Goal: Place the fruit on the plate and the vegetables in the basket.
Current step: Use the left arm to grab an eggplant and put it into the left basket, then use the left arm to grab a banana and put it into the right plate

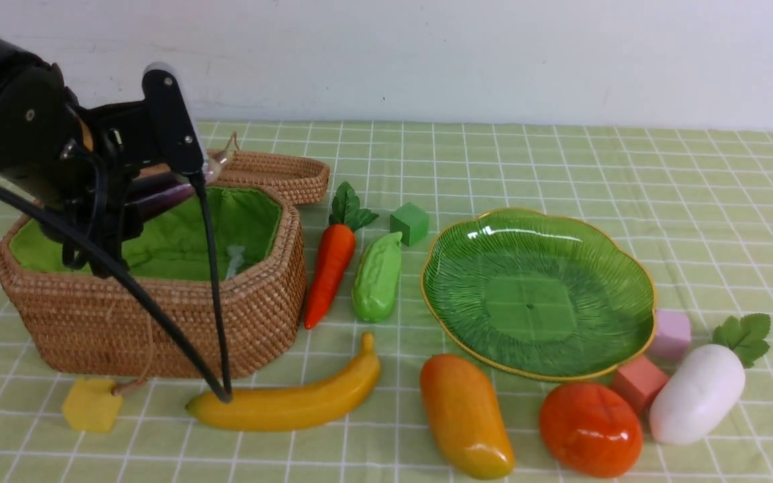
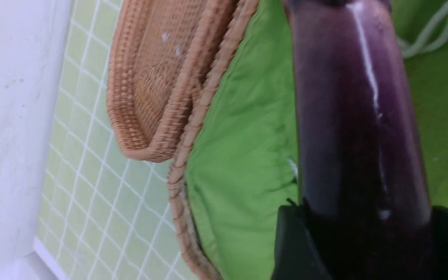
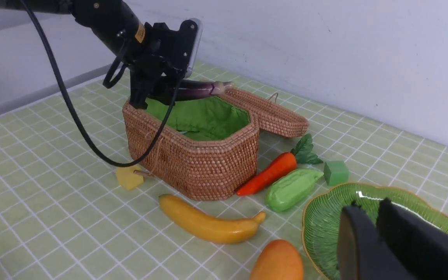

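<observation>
Eggplant (image 1: pixel 165 194) over basket (image 1: pixel 158 295)
My left gripper (image 2: pixel 364 221) clamps it above the green lining (image 1: pixel 178 248); right gripper (image 3: pixel 370 208) jaws nearly closed, empty.

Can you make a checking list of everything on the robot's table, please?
Surface: green checked cloth, flat.
Job's things: eggplant held over the open basket; carrot, pod, radish, banana, mango, persimmon lying on the cloth; plate empty.
Clutter: yellow cube, green cube, pink cube, red cube.
Claws: left claw shut on the eggplant; right claw nearly closed, empty.
Cables: black cables droop in front of the basket to the banana.
Surroundings: white wall.
</observation>
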